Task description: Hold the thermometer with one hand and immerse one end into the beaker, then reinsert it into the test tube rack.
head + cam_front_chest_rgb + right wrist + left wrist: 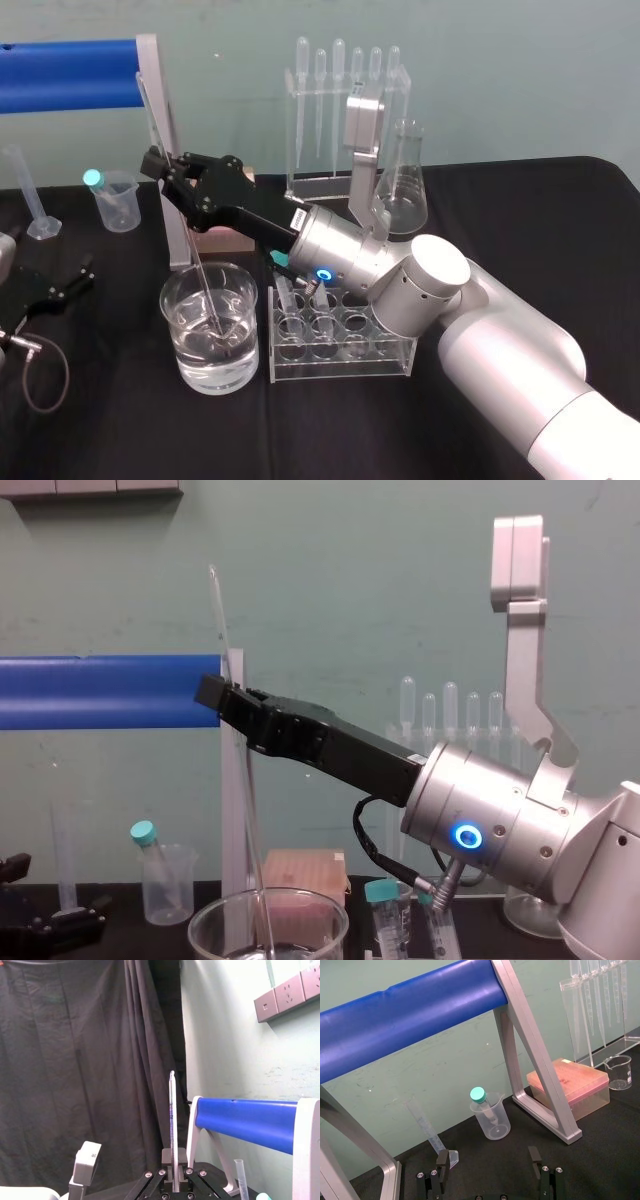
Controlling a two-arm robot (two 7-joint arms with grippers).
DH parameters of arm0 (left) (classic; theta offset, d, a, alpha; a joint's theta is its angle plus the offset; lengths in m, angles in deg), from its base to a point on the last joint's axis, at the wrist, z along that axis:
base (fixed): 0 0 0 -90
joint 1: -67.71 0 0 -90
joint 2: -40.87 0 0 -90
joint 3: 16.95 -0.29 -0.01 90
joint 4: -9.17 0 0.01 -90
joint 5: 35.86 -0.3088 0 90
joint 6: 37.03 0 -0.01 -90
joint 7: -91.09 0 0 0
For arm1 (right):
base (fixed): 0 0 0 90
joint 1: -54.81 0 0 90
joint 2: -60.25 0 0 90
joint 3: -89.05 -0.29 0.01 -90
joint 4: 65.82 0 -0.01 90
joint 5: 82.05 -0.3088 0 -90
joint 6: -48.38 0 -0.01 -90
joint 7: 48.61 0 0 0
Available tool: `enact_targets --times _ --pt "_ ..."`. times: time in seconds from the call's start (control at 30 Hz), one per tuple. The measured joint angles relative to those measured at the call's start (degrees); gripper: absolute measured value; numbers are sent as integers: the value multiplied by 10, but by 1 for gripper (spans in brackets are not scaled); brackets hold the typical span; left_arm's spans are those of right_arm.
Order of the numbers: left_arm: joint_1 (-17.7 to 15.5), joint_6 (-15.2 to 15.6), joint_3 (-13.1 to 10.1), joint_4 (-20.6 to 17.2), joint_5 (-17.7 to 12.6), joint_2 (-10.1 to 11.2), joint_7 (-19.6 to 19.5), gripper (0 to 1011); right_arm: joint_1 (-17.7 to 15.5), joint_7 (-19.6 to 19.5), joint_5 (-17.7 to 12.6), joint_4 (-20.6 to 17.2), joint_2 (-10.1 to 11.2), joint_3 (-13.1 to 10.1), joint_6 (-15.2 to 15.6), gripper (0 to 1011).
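Observation:
My right gripper (165,172) is shut on the thermometer (203,280), a long thin glass rod leaning slightly. Its lower end dips into the water of the beaker (185,365), a wide clear glass at the front left of the test tube rack (345,366). In the chest view the thermometer (219,620) rises well above the right gripper (213,694) and runs down into the beaker (215,917). The right wrist view shows the thermometer (172,1120) standing between the fingers of the right gripper (174,1159). My left gripper (80,277) is held open above the table at the far left, its fingers (442,1161) apart around nothing.
A blue bar on a grey frame (160,110) stands just behind the beaker. A pipette stand (345,110) and a conical flask (405,185) are at the back. A small plastic beaker (115,200), a graduated cylinder (30,190) and a pink box (570,1085) sit at the back left.

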Motion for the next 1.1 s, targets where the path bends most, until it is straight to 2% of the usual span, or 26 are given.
enact_targets --times 1.1 --pt "0 0 0 0 0 0 0 1008 -1 5 0 -2 2 1 -7 58"
